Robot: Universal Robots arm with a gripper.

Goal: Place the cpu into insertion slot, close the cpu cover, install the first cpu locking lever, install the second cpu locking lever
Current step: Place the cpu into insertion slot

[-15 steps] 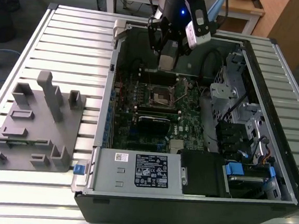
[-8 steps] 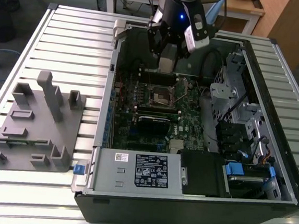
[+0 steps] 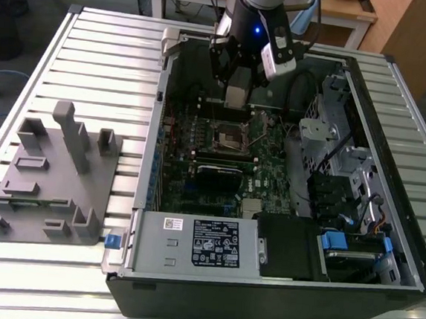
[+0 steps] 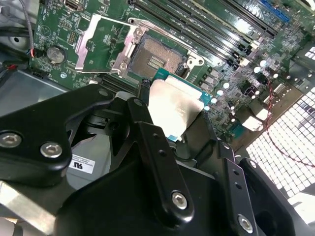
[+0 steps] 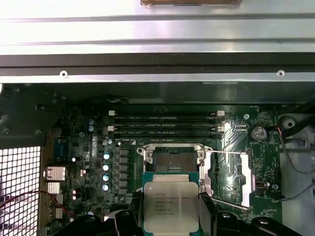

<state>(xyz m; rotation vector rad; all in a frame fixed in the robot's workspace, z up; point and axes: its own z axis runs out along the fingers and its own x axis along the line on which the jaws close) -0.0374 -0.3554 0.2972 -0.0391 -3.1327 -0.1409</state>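
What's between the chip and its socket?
Nothing. In both wrist views the chip, held in the pincer, hovers just short of the open socket, with a bare gap between.

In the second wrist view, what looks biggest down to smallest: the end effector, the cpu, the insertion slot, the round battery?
1. end effector, biggest, nearest the camera.
2. cpu and insertion slot look alike; the cpu is nearer, so no ranking.
3. round battery, smallest.

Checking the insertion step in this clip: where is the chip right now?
In the first wrist view the chip is held between the fingers of the gripper, above the motherboard and right beside the open, empty socket, not yet in it.
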